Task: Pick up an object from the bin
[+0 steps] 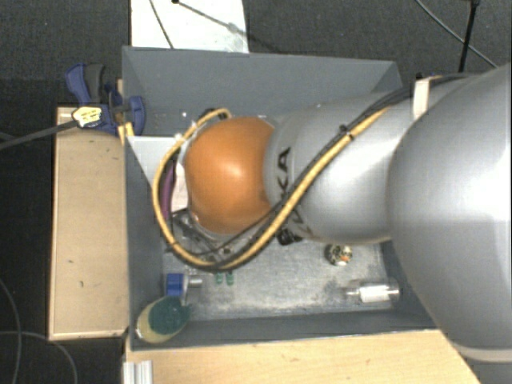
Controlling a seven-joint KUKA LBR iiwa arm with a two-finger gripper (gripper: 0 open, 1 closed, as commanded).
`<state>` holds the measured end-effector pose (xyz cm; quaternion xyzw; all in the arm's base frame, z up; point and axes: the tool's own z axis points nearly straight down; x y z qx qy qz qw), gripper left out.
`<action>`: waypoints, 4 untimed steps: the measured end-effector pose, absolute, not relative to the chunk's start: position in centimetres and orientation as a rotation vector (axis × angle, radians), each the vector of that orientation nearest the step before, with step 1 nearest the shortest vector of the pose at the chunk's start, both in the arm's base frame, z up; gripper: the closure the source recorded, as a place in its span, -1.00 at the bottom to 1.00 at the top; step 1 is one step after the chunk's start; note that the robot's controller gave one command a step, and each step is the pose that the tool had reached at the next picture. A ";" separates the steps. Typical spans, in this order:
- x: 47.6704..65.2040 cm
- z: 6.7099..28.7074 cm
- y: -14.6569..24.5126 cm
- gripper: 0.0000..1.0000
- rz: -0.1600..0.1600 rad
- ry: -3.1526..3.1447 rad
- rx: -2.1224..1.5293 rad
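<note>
Low over the bin's left side, the end effector sits under the orange wrist cover, released or clenched I cannot tell, nearest one blue block and one round green thing in the front-left corner, with one white cylinder and one small metal piece front-right.

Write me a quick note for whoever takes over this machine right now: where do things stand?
Gripper: under the arm's orange cover, low over the left part of the bin; open or shut cannot be told.
Things: a small blue piece and a round green pad in the near left corner; a small metallic bit and a white cylinder further right.
Done: nothing seen held.
Left: grasp one thing and lift it out.
</note>
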<state>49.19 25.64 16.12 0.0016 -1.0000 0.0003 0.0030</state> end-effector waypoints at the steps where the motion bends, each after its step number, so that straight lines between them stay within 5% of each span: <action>1: 49.7 10.6 22.8 -1.00 0.002 -3.116 0.382; 2: 51.7 6.9 25.6 -1.00 -0.004 -3.136 0.229; 3: 51.8 7.1 25.5 1.00 -0.004 -3.138 0.219; 4: 52.6 24.5 22.8 1.00 -0.005 -3.147 0.187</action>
